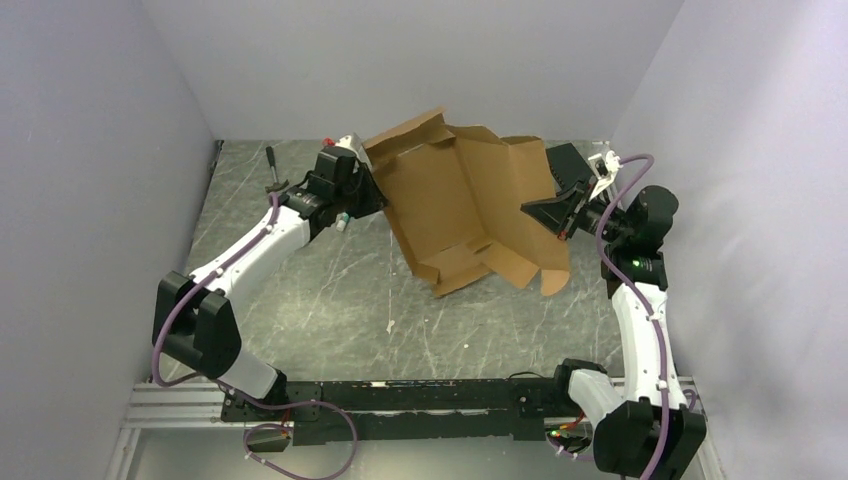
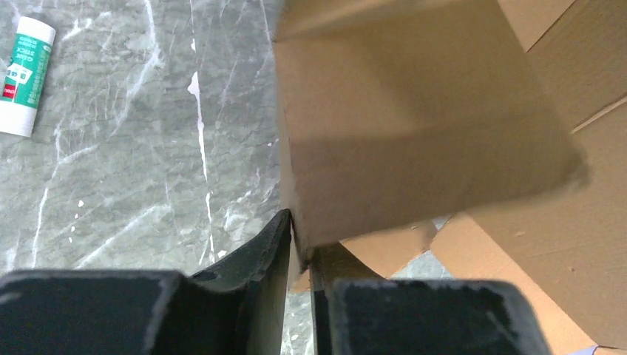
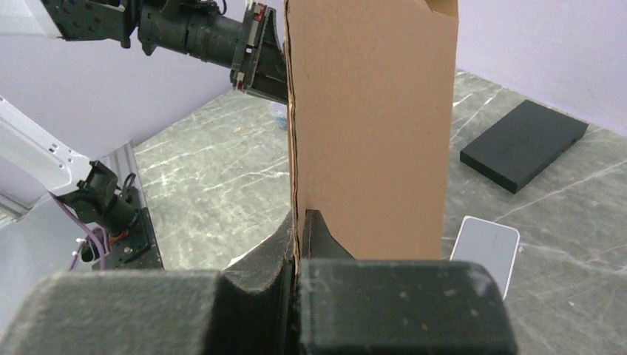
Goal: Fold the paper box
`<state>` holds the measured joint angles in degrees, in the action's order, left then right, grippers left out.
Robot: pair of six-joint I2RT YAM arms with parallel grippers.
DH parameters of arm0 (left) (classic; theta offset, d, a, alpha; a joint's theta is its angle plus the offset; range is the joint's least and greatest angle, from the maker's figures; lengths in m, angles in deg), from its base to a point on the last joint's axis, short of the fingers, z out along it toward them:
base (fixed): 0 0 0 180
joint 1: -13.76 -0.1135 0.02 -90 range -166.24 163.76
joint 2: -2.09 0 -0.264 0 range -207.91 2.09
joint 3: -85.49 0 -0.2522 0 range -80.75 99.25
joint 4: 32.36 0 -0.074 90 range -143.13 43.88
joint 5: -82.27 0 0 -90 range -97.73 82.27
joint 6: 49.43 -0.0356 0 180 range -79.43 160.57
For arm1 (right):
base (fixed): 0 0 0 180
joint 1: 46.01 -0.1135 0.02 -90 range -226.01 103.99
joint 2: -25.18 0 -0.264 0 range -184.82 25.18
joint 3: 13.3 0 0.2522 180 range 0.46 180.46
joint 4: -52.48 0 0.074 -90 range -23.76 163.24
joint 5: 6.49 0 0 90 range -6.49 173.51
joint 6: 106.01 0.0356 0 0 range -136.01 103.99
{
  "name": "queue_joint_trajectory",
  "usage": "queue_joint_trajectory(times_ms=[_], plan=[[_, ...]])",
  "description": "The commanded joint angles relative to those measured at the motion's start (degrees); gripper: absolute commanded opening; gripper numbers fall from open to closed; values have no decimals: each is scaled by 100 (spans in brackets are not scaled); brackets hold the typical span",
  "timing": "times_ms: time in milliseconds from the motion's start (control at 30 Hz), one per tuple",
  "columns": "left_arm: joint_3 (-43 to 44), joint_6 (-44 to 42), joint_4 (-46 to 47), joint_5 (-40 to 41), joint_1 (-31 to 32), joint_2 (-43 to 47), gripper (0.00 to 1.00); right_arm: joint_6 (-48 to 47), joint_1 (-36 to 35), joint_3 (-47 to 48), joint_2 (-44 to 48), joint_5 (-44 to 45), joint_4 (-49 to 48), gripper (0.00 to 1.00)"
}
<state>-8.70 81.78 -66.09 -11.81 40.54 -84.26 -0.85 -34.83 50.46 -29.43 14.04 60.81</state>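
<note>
Right pincer (image 3: 296, 220) tight on paper box (image 3: 370, 126)

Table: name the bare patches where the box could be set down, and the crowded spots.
Widest bare table lies between the left arm and right arm, from the near edge of the held paper box to the base rail. Crowded: far right, with a black slab and white case; a glue stick by the left gripper.

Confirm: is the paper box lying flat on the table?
No, the paper box is tilted up, pinched by the right end effector.
</note>
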Motion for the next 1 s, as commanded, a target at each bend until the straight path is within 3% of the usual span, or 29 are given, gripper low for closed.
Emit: queue_joint_trajectory(times_ms=[0, 167, 300, 567, 967], plan=[[355, -192, -162, 9, 72, -163, 26, 625, -37, -296, 131, 85, -1076, 0], [408, -306, -23, -285, 71, -171, 46, 713, -37, -540, 202, 188, -1255, 0], [318, -400, 88, -502, 64, -54, 53, 599, -29, -609, 255, 276, -1158, 0], [-381, -543, 836, -1309, -101, 552, 81, 230, 92, -819, 367, 647, -831, 0], [-1034, -840, 968, -2184, -1026, 1841, 99, 110, 112, -859, 424, 747, -706, 0]])
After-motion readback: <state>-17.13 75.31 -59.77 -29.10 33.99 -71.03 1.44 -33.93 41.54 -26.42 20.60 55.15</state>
